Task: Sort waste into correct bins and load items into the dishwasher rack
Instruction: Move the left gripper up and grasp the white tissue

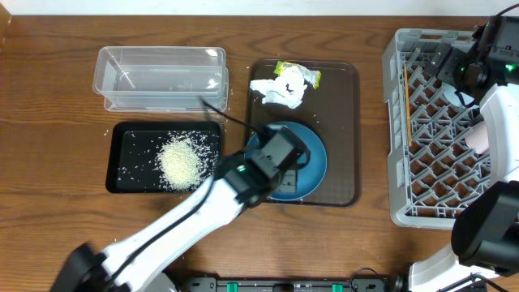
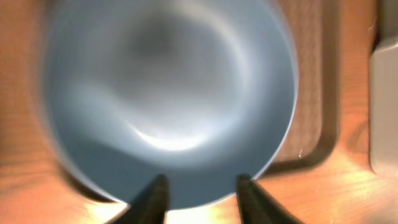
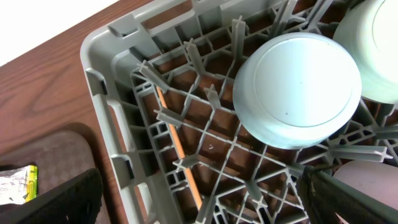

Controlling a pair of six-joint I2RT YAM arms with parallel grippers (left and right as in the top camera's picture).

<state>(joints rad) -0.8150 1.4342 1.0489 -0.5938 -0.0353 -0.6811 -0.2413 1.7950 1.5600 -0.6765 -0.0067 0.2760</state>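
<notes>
**Left tool (image 2: 202, 180) spread above the blue dish, right tool (image 3: 205, 208) wide over the rack**

Dark fingertips (image 2: 158, 190) of the left tool frame the bottom of the left wrist view. They stand apart with nothing pinched between them, just above the near rim of the large deep-blue round dish (image 2: 168, 93). That view is blurred, so I cannot tell whether they touch the rim. The dish sits on the dark brown rectangular serving tray (image 1: 340, 105), probably the last item bound for the rack. Hence the arm reaching across the wooden counter (image 1: 49, 73).

Behind it on the same tray lie the crumpled white tissue (image 1: 277, 89) and the small yellow-green wrapper (image 1: 304, 73), both unsorted. The heap of loose white rice grains (image 1: 180, 158) already lies in the shallow black rectangular tray (image 1: 122, 134). The clear plastic rectangular tub (image 1: 162, 77) looks empty.

The right tool hangs released, fingers far apart and holding nothing, over the large grey lattice dishwasher rack (image 3: 99, 74). There the small light-blue bowl (image 3: 297, 87) rests upside down on the pegs, likely to drain. A thin wooden stick (image 3: 180, 149) lies along a channel beside it.
</notes>
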